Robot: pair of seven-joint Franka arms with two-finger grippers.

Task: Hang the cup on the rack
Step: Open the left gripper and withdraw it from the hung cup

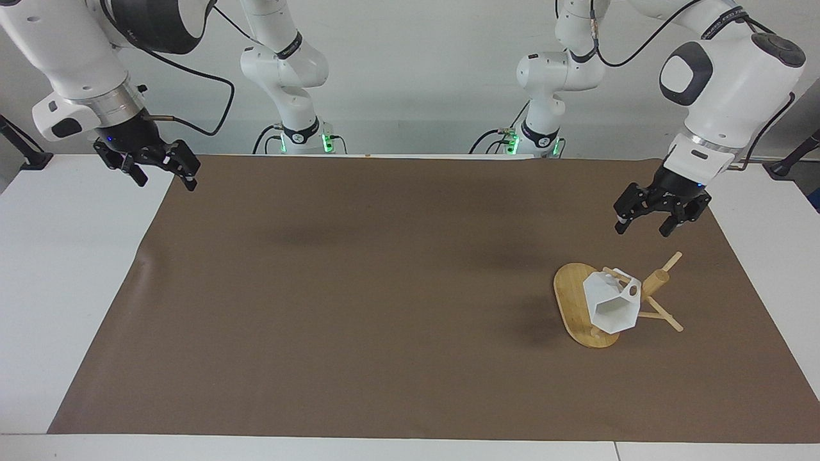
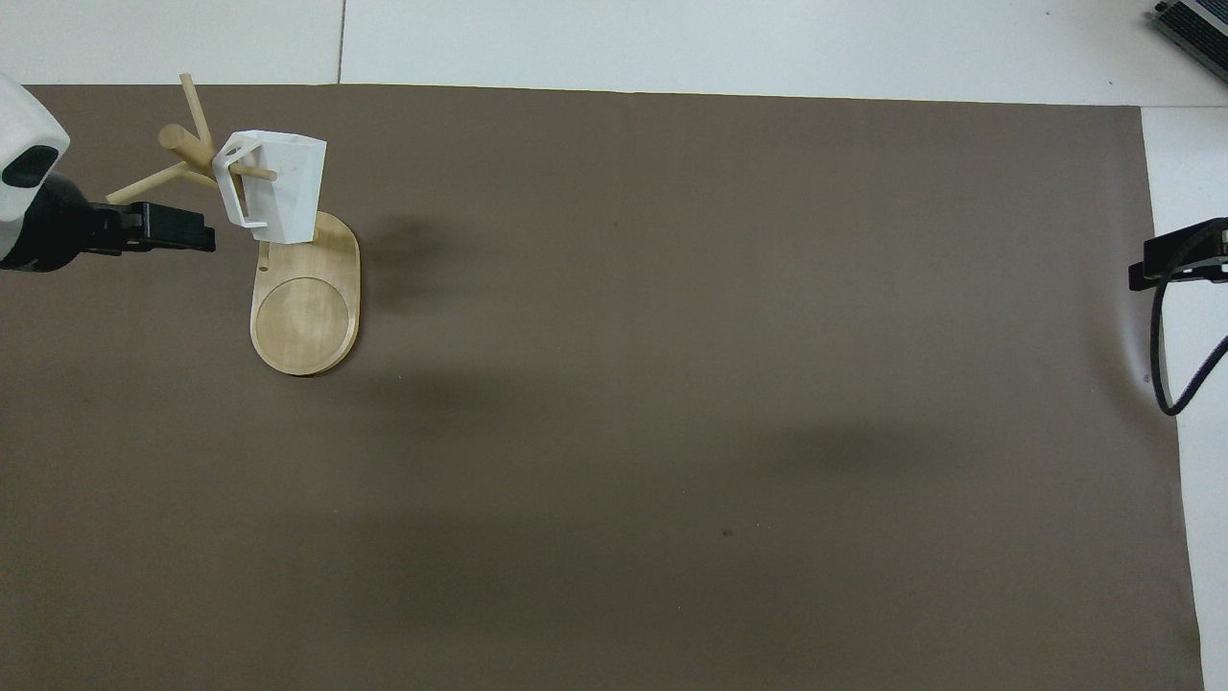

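The left claw [image 1: 641, 224], spread and empty, is seen at right of the facing view over the brown mat [image 1: 359, 288]; overhead, only its side shows. The cup [image 1: 612, 302] is hung on a rack [image 1: 573, 301] peg, lower right. The right claw [image 1: 163, 174], spread and empty, waits upper left above the white table [image 1: 64, 269].

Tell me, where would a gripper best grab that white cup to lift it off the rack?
Probably by the faceted walls of the cup, coming from above and sliding it outward along the peg. Its handle is threaded on a peg of the rack, so that part is taken.
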